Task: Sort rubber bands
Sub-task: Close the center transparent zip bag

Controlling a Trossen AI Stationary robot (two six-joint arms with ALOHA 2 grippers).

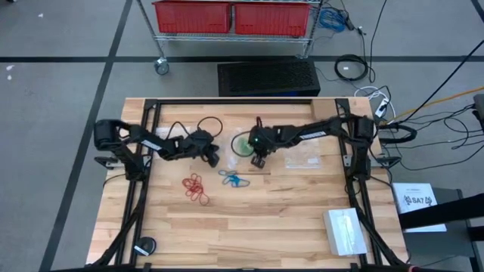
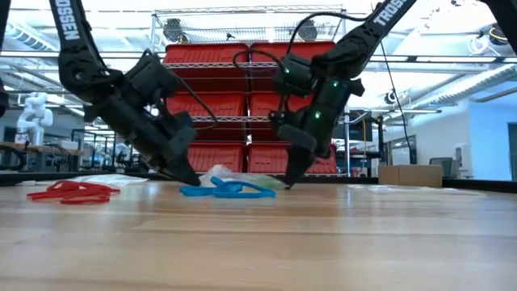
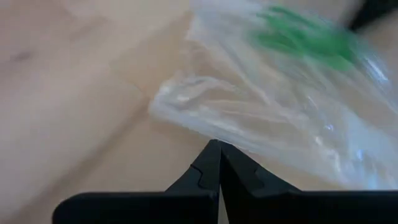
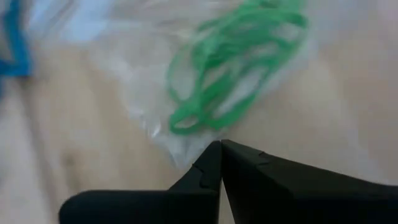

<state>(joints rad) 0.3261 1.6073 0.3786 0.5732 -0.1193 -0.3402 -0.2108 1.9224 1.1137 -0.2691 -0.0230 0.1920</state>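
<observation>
A green cluster of rubber bands [image 4: 236,62] lies inside a clear plastic bag [image 1: 243,143] flat on the table's far middle. The blue cluster [image 1: 233,180] and the red cluster [image 1: 195,187] lie loose on the wood nearer the front. My left gripper [image 3: 217,144] is shut at the bag's left edge, with its tips down at the table [image 2: 194,181]. My right gripper [image 4: 219,144] is shut at the bag's near right corner, also low at the table [image 2: 287,183]. My left gripper's shut fingertips meet the bag's edge [image 3: 208,138], coming slanting down from the table's left. The film seems caught only at their very ends. The bag lies flat on the table. My right gripper's shut tips stand at the bag's corner [image 4: 189,155], pointing steeply down. Whether they touch the film I cannot tell.
A second clear bag [image 1: 304,157] lies right of the right gripper. A black cable loop [image 1: 206,125] lies at the far side. A white box [image 1: 346,230] sits at the near right and a black disc [image 1: 144,246] at the near left. Bare wood spans the near middle.
</observation>
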